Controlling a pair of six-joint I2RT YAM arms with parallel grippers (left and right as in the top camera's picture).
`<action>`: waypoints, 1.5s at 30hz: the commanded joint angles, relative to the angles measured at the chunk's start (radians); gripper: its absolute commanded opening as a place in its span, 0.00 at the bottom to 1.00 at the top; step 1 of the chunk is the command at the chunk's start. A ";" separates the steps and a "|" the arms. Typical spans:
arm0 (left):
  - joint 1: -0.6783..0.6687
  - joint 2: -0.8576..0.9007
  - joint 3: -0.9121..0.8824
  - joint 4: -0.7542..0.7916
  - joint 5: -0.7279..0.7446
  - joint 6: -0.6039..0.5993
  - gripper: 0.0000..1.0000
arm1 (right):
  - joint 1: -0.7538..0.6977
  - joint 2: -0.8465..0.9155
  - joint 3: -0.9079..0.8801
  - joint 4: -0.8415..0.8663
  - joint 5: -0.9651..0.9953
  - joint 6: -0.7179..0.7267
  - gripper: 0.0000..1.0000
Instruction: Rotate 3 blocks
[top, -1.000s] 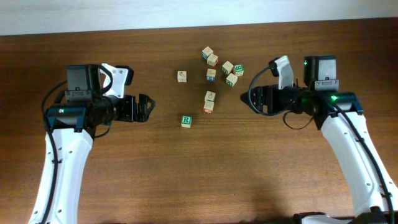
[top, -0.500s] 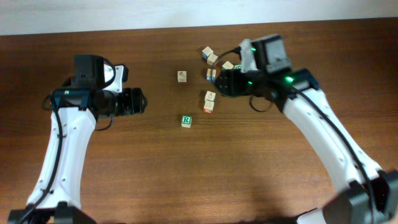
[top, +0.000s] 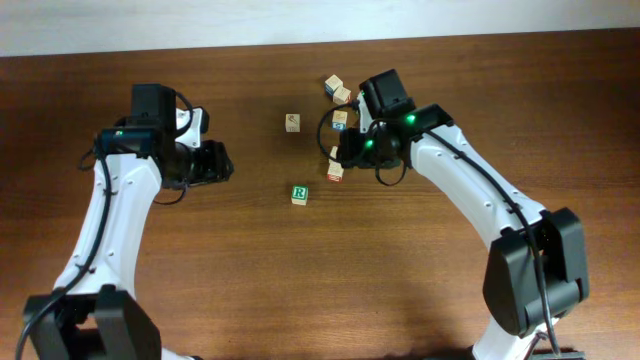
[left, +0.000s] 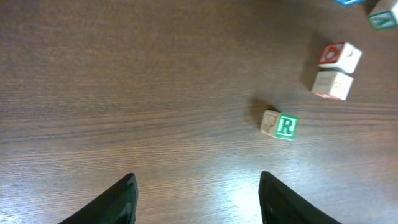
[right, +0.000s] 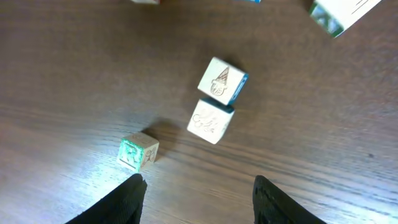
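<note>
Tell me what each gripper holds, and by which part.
Nothing is held. The left gripper is open over bare table, short of the R block; the right gripper is open and empty, short of two adjacent blocks.

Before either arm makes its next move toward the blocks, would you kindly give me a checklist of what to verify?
1. State of the left fingers: open and empty, ok.
2. State of the right fingers: open and empty, ok.
3. The R block stands alone with room around it: ok.
4. The red-faced block is separated from the pale block beside it: not ok, they sit close against each other.
5. A block lies between the right fingers: not ok, in the right wrist view the blocks all lie ahead of them.
</note>
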 joint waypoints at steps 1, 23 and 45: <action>0.011 0.020 0.020 0.013 -0.017 -0.013 0.62 | 0.032 0.018 0.011 -0.002 0.015 0.029 0.56; 0.010 0.079 0.014 0.024 -0.016 -0.005 0.56 | 0.051 0.103 0.008 0.108 0.087 0.098 0.48; 0.010 0.087 0.014 0.024 -0.016 -0.004 0.56 | 0.074 0.190 0.007 0.151 0.122 0.173 0.43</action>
